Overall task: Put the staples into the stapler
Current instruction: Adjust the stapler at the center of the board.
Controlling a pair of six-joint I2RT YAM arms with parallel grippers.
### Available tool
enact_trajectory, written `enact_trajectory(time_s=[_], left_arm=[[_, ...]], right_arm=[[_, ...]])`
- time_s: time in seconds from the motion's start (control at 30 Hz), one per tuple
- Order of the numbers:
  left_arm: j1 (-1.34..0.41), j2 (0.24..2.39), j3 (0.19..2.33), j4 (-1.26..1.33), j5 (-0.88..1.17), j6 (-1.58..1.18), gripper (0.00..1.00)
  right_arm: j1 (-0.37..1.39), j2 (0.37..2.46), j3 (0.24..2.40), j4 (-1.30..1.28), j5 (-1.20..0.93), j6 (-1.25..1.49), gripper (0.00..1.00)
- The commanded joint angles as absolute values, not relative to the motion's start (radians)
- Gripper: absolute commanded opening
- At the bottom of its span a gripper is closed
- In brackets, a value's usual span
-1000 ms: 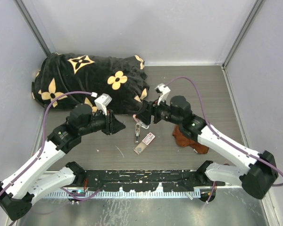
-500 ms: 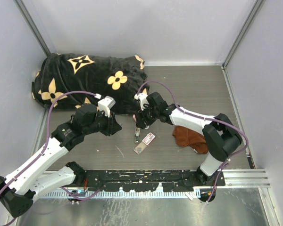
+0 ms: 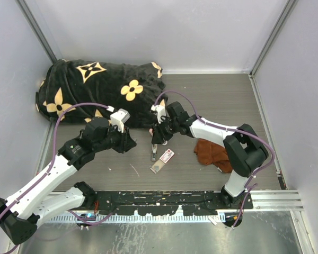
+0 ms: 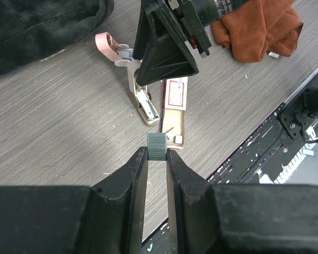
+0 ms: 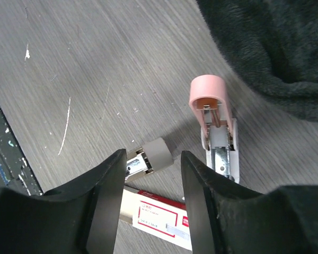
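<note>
The stapler (image 5: pixel 220 151) lies open on the table, its pink lid (image 5: pixel 208 92) swung back and the metal inner part bare. In the top view the stapler (image 3: pixel 155 151) sits just below my right gripper (image 3: pixel 158 136). The right gripper (image 5: pixel 152 159) is open, its fingers straddling the stapler's grey-tipped metal slide (image 5: pixel 156 153) with a gap on one side. My left gripper (image 4: pixel 157 151) is shut on a small block of silvery staples (image 4: pixel 157 146), held above the table short of the stapler (image 4: pixel 143 103). The white staple box (image 4: pixel 174 95) with its red label (image 5: pixel 159 217) lies beside the stapler.
A black blanket with tan flowers (image 3: pixel 100 87) fills the back left, close behind the stapler. A rust-brown cloth (image 3: pixel 212 153) lies right of the box (image 3: pixel 164 160). The black arm-mount rail (image 3: pixel 164 201) runs along the near edge.
My right arm has swung its wrist left and down over the stapler, and its jaws have narrowed around the slide. The left gripper shifted slightly, still holding the staples.
</note>
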State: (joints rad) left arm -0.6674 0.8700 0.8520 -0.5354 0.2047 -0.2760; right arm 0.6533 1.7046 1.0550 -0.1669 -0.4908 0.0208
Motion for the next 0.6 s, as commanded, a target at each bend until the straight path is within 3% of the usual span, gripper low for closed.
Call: enact_trajectory(time_s=[0.0, 0.17, 0.57], left_arm=[[-0.669, 0.857, 0.856, -0.483, 0.202, -0.264, 0.21], [-0.67, 0.858, 0.852, -0.481, 0.204, -0.266, 0.21], [-0.672, 0.877, 0.738, -0.309, 0.214, -0.36, 0.19]], right_arm=[[0.651, 1.711, 1.097, -0.127, -0.571, 0.014, 0.53], [0.653, 1.728, 1.104, -0.135, -0.564, 0.012, 0.48], [0.671, 1.617, 0.981, -0.063, -0.403, 0.126, 0.19]])
